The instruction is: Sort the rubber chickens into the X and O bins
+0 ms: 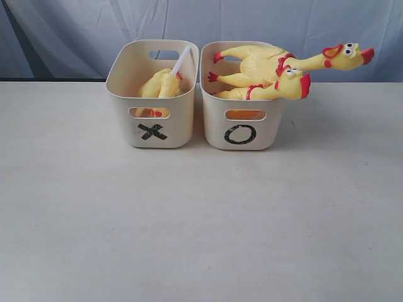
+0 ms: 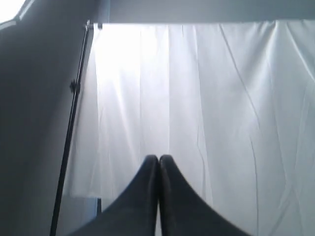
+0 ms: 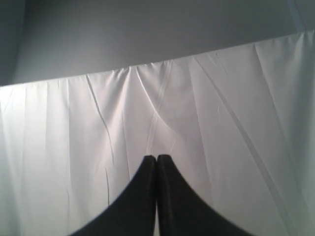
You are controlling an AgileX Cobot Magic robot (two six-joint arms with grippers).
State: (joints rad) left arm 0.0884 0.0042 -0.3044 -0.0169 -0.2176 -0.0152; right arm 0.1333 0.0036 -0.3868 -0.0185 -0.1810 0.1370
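Observation:
Two cream bins stand side by side at the back of the table. In the X bin (image 1: 123,78) lies a yellow rubber chicken (image 1: 160,85) with a white tube (image 1: 181,61) sticking up. The O bin (image 1: 217,110) holds two rubber chickens: the upper one (image 1: 264,60) stretches its head out past the right rim, the lower one (image 1: 271,91) rests its head on that rim. Neither arm shows in the exterior view. My left gripper (image 2: 158,158) and my right gripper (image 3: 156,157) are both shut with nothing between the fingers, each facing a white curtain.
The pale table (image 1: 201,220) spreads wide in front of the bins. A white curtain (image 1: 252,22) hangs behind. In the left wrist view a black stand pole (image 2: 69,142) runs along the curtain's edge.

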